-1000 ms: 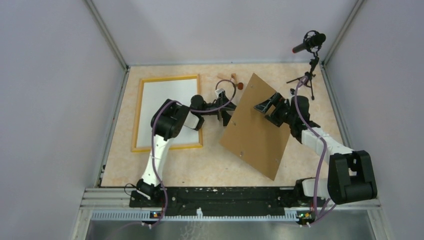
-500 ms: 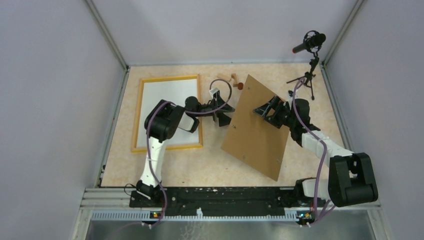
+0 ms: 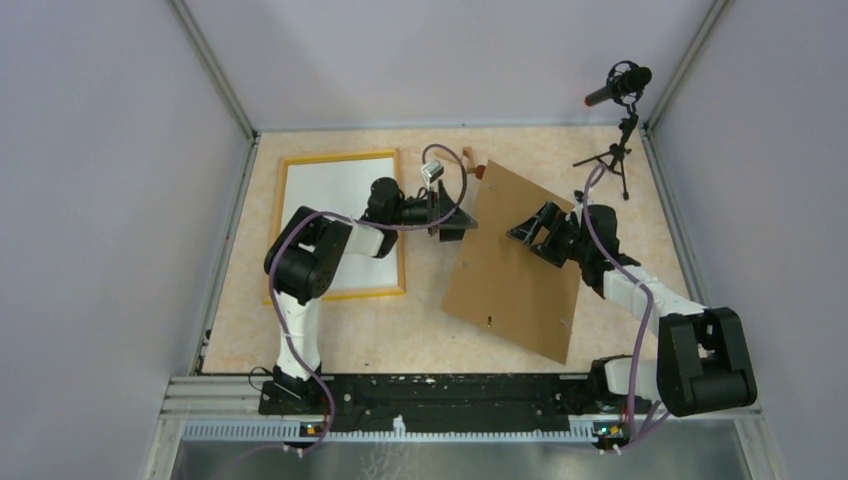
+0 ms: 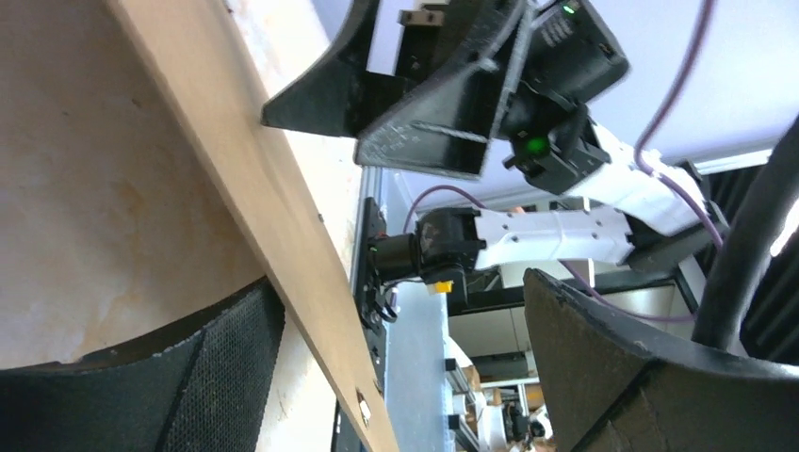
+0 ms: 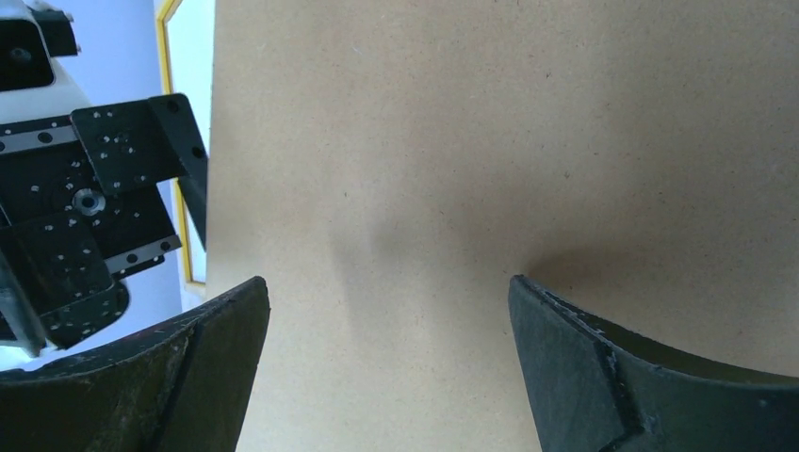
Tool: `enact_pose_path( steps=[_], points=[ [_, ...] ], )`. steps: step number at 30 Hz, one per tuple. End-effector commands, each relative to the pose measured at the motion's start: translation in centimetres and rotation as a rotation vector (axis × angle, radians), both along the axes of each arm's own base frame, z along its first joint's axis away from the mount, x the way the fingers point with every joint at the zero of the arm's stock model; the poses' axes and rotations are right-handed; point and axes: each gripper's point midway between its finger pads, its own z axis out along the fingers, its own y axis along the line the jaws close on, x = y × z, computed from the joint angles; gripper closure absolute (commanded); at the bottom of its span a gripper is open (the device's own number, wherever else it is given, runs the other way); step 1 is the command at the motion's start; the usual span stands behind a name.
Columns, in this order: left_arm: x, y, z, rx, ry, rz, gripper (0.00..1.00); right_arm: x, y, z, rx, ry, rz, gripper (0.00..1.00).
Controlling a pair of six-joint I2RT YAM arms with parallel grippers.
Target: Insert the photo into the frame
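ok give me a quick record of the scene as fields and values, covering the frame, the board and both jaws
frame: thin yellow-orange rectangle, flat on the left of the table
inside frame: plain white sheet, no picture showing
board: brown backing board, right of the frame, skewed to the table's edges
left jaws: open, either side of the board's left edge, not closed on it
right jaws: open, over the board's face, holding nothing
other: microphone on a stand, far right corner

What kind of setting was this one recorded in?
Probably a robot data-collection booth: plain grey walls enclose the table, and a microphone on a tripod stands in the corner.
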Motion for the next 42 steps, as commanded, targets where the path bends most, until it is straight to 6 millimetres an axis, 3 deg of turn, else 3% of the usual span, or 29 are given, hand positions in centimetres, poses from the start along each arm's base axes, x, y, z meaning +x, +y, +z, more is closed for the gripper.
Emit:
enact_pose_path(
  steps=[1,6,11,17,20,22,25,34,37,42],
  points=[
    [0.3,-2.6,0.6,0.115,-0.148,0.013,0.06,-1.3,-0.1,-1.9,-0.025,0.061,0.018,0.05],
    [0.8,-3.6,-1.3,0.269,-0.164,0.026,0.2,-1.5,-0.4,-1.3,-0.045,0.05,0.016,0.05],
    [1.6,-4.1,-1.6,0.312,-0.17,0.045,0.57,-1.7,-1.3,-0.3,-0.115,0.035,0.006,0.05],
    [2.3,-4.0,-1.6,0.38,-0.19,0.036,1.0,-1.8,-4.1,2.1,-0.303,-0.004,-0.029,0.05],
    [2.5,-2.3,-0.5,0.408,-0.229,0.041,1.0,-1.9,-4.7,3.7,-0.347,-0.04,-0.027,0.05],
    [2.6,-0.2,0.6,0.417,-0.239,0.049,1.0,-2.0,-4.7,4.3,-0.357,-0.059,-0.016,0.04],
    [3.6,5.4,2.0,0.442,-0.223,0.107,1.0,-1.9,-4.3,4.6,-0.352,-0.08,0.011,0.04],
    [5.8,25.2,2.7,0.672,-0.18,0.475,1.0,-2.4,-2.4,4.0,-0.294,-0.095,0.122,0.05],
    [5.2,28.6,2.6,0.764,-0.152,0.53,1.0,-2.7,-1.9,3.7,-0.28,-0.093,0.162,0.04],
    [5.2,32.2,3.0,0.916,-0.183,0.61,1.0,-3.3,-0.8,3.3,-0.24,-0.096,0.226,0.05]
  ],
)
